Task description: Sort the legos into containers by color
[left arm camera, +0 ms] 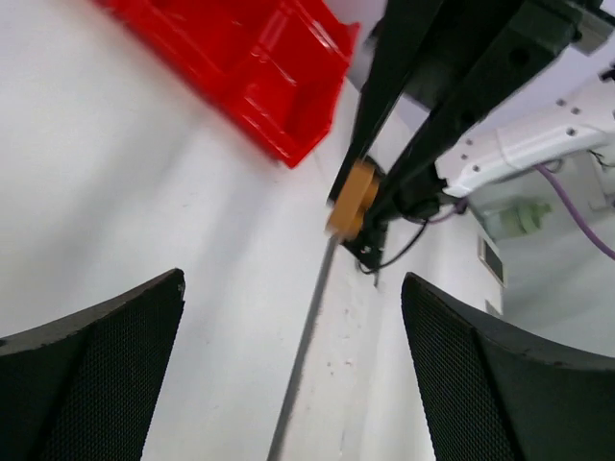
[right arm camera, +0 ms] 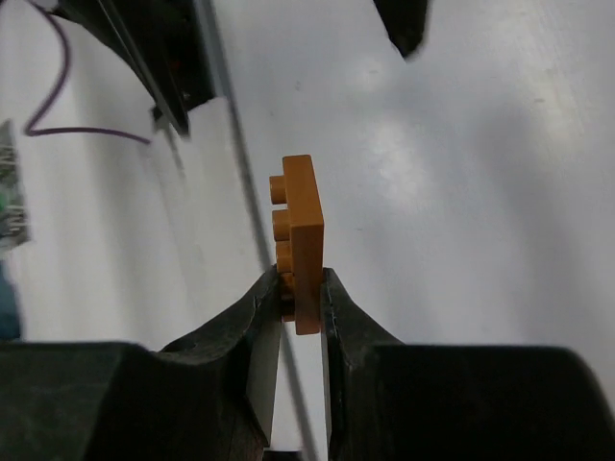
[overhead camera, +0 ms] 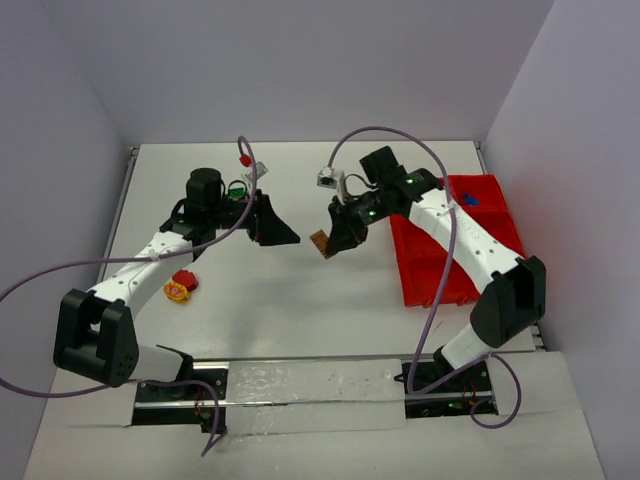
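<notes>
1. Check the right gripper (right arm camera: 300,279). Its two fingers are closed tight on the lower end of an orange brick (right arm camera: 303,216). The brick stands on edge between the pads, with its studs facing to one side and most of its length projecting beyond the fingertips.
2. Note where the held brick is. In the top view it hangs above the middle of the table (overhead camera: 300,300), clear of the surface and between the two grippers.
3. Check the left gripper (left arm camera: 293,288). Its fingers are spread wide and nothing is between them. It faces the right gripper across a short gap and does not touch the brick.
4. Confirm this in the left wrist view. The orange brick shows ahead of the spread fingers, pinched by the two dark fingers of the other arm.
5. Locate the red tray (overhead camera: 415,270). It sits on the right side of the table, partly under the right arm and well apart from the held brick.
6. Observe a small blue piece (overhead camera: 470,200) lying in one of the tray's far compartments.
7. Observe a red piece (overhead camera: 184,279) and a yellow piece (overhead camera: 175,292) lying together on the table beside the left arm. From this view you cannot tell whether they are joined.
</notes>
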`<state>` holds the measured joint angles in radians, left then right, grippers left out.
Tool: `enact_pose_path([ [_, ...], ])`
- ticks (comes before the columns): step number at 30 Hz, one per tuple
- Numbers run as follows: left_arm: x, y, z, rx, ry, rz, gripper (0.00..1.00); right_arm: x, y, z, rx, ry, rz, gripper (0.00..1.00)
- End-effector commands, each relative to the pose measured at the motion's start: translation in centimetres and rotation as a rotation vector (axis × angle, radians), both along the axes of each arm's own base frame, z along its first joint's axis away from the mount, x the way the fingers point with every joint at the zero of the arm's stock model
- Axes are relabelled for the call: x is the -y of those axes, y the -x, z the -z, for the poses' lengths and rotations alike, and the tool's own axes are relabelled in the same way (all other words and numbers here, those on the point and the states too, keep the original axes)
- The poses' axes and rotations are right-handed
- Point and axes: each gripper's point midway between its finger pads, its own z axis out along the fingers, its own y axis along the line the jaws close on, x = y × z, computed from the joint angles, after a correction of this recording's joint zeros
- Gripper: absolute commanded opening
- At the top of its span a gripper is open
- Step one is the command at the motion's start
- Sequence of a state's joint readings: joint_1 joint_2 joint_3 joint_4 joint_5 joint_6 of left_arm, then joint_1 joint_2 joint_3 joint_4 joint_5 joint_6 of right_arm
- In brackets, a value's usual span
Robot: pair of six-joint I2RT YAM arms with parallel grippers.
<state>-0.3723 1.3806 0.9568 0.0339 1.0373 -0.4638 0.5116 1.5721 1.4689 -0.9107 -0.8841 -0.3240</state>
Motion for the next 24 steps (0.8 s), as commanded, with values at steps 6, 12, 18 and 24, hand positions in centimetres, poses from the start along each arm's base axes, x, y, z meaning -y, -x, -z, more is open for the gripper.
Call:
enact_pose_path([
  [6, -7.0, -4.6, -0.5, 0.159, -0.189, -0.302, 0.99, 21.0, -2.1, 3.9, 0.223, 0.466, 0.336, 0.00],
  [12, -8.3, -5.3, 0.8, 0.201, -0.280, -0.357, 0.99, 34.1, 0.6, 5.2, 0.248, 0.794, 0.439, 0.00],
  [18, -8.7, -5.8, 1.4, 0.196, -0.328, -0.362, 0.99, 42.3, 2.2, 4.7, 0.258, 1.036, 0.392, 0.00],
  [24, -8.7, -5.9, 1.5, 0.193, -0.325, -0.366, 0.99, 45.8, 1.6, 5.0, 0.239, 1.161, 0.316, 0.00],
])
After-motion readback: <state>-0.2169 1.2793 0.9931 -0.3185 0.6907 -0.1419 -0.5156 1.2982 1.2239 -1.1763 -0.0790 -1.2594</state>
